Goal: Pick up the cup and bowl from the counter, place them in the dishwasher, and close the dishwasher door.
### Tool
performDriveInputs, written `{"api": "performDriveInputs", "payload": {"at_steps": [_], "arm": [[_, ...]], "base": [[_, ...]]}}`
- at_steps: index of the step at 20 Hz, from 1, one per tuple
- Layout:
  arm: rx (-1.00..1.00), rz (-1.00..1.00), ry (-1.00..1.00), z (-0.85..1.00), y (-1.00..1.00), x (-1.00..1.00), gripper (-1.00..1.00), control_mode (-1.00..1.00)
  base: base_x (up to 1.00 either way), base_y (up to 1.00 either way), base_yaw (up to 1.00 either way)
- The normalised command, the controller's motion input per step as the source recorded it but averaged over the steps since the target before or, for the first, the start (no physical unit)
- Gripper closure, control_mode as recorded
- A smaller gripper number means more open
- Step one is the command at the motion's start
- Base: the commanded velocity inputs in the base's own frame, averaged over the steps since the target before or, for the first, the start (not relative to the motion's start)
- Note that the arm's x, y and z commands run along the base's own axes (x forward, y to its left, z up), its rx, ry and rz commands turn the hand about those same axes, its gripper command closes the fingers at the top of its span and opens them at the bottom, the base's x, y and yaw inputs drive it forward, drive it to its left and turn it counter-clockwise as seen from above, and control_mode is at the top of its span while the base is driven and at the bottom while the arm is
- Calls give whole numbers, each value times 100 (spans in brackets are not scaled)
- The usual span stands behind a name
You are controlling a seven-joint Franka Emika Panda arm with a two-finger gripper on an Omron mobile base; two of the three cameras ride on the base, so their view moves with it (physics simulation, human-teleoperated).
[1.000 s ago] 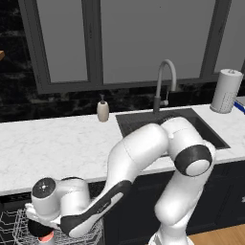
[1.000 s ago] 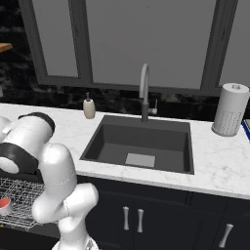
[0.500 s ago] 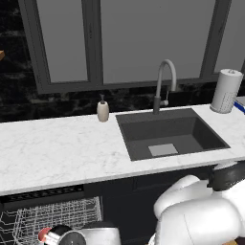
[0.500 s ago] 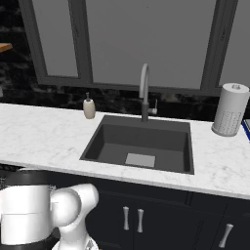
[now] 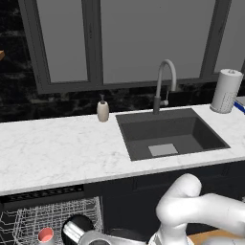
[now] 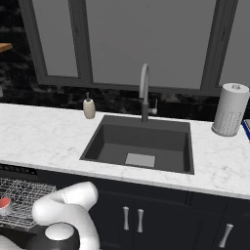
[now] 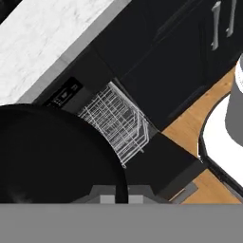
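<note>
So the fingers are clamped on the bowl (image 7: pixel 52 156), holding it up high in front of the white rack of the open dishwasher (image 5: pixel 52 217), well away from the cup (image 5: pixel 46 235) already sitting there. Over the rack first, then down should do it.

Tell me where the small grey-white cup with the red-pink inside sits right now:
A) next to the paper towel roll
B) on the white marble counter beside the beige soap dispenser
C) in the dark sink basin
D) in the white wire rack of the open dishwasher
D: the small grey-white cup with the red-pink inside rests in the white wire rack of the dark under-counter dishwasher, below the white marble counter.
</note>
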Motion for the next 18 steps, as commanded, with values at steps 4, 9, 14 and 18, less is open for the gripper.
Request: {"api": "performDriveInputs", "payload": {"at_steps": [4, 9, 14, 18], "arm": [[2, -14, 28, 39, -15, 47, 100, -100], [0, -1, 54, 25, 0, 34, 100, -100], [0, 0, 42, -6, 0, 1, 100, -100], [-6, 0, 20, -52, 0, 0, 100, -100]], "base": [[0, 0, 0], [0, 0, 0], [0, 0, 0], [0, 0, 0]]}}
